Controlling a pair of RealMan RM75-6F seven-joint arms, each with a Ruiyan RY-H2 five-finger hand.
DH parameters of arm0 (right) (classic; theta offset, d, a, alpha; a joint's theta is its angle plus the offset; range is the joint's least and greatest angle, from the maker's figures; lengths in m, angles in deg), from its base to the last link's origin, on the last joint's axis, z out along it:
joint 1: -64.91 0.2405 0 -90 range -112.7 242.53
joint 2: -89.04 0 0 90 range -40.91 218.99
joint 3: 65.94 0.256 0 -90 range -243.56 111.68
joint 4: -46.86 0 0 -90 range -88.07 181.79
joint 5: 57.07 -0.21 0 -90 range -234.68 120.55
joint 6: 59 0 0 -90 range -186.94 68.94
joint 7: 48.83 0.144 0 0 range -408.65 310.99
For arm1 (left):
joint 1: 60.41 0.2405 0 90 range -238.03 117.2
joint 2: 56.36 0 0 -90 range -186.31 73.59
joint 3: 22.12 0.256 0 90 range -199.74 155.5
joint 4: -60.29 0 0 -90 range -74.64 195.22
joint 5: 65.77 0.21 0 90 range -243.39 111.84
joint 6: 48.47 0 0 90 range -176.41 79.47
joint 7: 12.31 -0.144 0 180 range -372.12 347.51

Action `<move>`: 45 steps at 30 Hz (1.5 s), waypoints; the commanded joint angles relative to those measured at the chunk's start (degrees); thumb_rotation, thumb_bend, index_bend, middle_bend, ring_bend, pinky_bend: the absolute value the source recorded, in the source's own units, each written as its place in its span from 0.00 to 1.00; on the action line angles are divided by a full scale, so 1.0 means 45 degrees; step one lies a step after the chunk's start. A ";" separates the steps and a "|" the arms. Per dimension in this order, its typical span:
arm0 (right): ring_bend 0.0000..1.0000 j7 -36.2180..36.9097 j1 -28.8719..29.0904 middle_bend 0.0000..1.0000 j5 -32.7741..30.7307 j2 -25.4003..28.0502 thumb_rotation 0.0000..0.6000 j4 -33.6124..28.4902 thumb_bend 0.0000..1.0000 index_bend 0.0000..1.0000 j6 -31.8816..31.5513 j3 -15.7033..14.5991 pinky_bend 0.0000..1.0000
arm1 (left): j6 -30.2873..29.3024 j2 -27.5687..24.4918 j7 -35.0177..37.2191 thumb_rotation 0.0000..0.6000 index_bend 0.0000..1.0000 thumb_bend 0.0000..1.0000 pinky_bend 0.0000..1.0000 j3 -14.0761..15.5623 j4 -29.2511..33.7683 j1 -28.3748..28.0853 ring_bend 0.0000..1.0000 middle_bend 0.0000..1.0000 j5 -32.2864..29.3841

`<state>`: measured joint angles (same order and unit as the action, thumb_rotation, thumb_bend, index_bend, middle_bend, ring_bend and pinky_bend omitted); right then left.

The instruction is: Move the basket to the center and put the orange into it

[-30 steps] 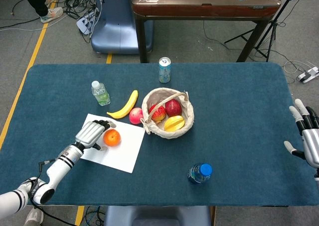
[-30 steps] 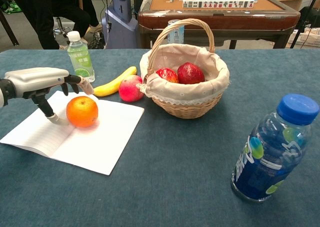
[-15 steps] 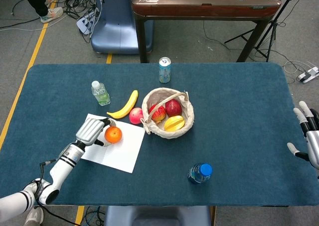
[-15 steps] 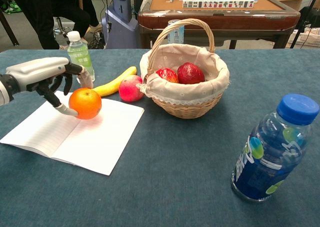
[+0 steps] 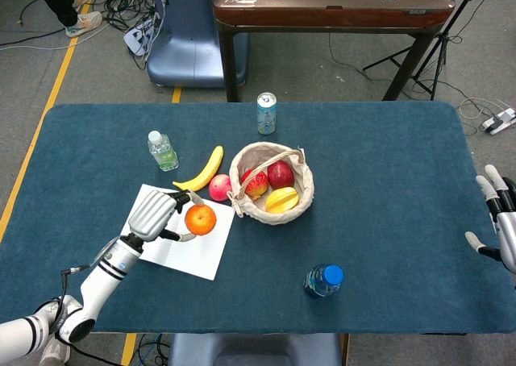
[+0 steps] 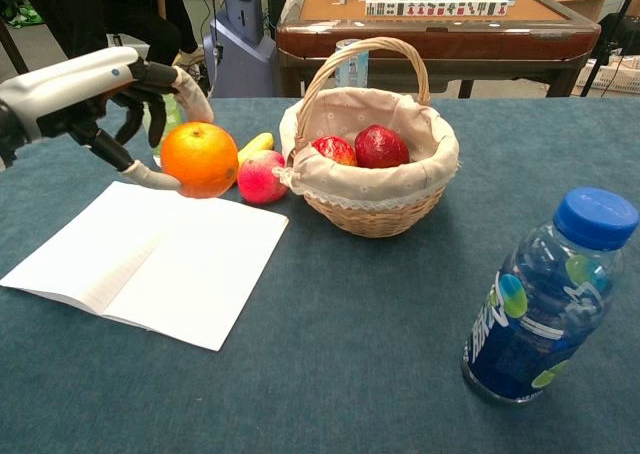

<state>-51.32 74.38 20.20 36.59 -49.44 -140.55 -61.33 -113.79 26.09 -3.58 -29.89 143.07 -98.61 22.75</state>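
Orange (image 6: pixel 200 159) bright orange; basket (image 6: pixel 372 212) tan wicker, cream lining; table (image 5: pixel 387 189) teal; notebook (image 6: pixel 150 264) white, lined

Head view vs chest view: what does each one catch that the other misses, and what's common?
Only the head view shows the right hand open at the table's right edge, and the yellow fruit in the basket. Only the chest view shows the orange lifted clear of the notebook. Both show the left hand holding the orange, the basket, banana and blue-capped bottle.

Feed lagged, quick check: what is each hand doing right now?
Left hand: holding the round orange fruit, lifted off the white notebook.
Right hand: open, holding nothing.
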 commanded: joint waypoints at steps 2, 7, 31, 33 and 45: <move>0.01 0.0056 -0.0044 0.00 0.0050 0.0000 1.00 0.0029 0.21 0.00 0.0017 0.0028 0.23 | 0.0233 -0.0044 -0.0865 1.00 0.50 0.12 0.70 -0.0135 0.0931 -0.0345 0.56 0.53 0.0051; 0.02 0.0175 -0.0149 0.00 0.0088 0.0051 1.00 0.0071 0.21 0.00 -0.0002 0.0080 0.23 | 0.0621 0.0251 -0.1566 1.00 0.49 0.12 0.71 -0.0474 0.1156 -0.0765 0.56 0.53 -0.0342; 0.02 0.0216 -0.0512 0.00 0.0291 0.0216 1.00 0.0004 0.21 0.00 -0.0113 0.0221 0.23 | 0.2536 0.0674 -0.1376 1.00 0.49 0.12 0.70 -0.2310 -0.1589 -0.2101 0.55 0.53 -0.3673; 0.02 0.0179 -0.0506 0.00 0.0283 0.0206 1.00 -0.0005 0.21 0.00 -0.0071 0.0230 0.23 | 0.2672 0.0679 -0.1099 1.00 0.48 0.12 0.70 -0.2513 -0.1478 -0.2210 0.55 0.53 -0.3917; 0.02 -0.0020 -0.0552 0.00 0.0247 0.0232 1.00 -0.0033 0.21 0.00 0.0012 0.0283 0.23 | 0.4413 0.1630 -0.0100 1.00 0.46 0.12 0.70 -0.3583 -0.2525 -0.3486 0.54 0.53 -0.6068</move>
<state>-51.36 71.94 21.42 37.66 -49.68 -140.50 -60.09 -95.36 32.69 -4.93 -45.12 132.56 -113.29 -3.03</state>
